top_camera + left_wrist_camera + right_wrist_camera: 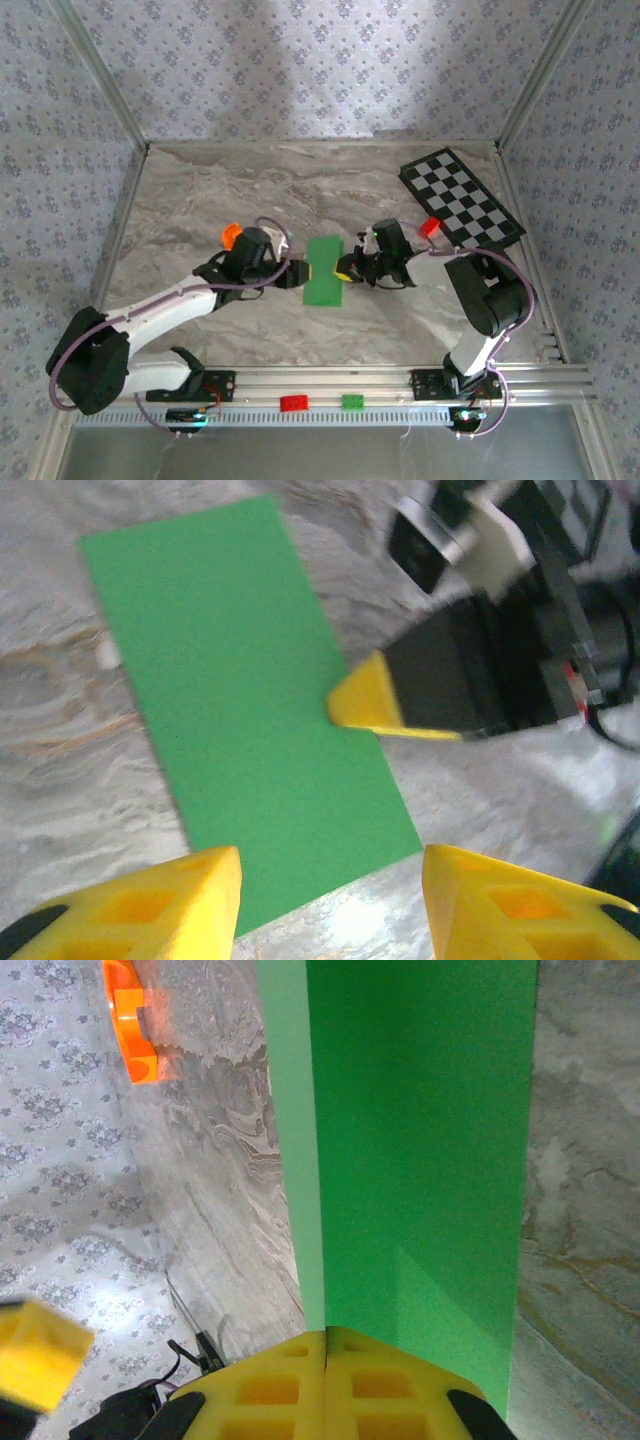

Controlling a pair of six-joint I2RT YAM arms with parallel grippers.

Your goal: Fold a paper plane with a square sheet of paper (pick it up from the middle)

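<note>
Orange curved piece beside left arm

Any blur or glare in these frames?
Left wrist: soft throughout, the paper edges smeared, a glare patch on the table by its near corner. Right wrist: paper sharp, the yellow block at lower left blurred. Top: even light, a bright band on the back wall.
</note>
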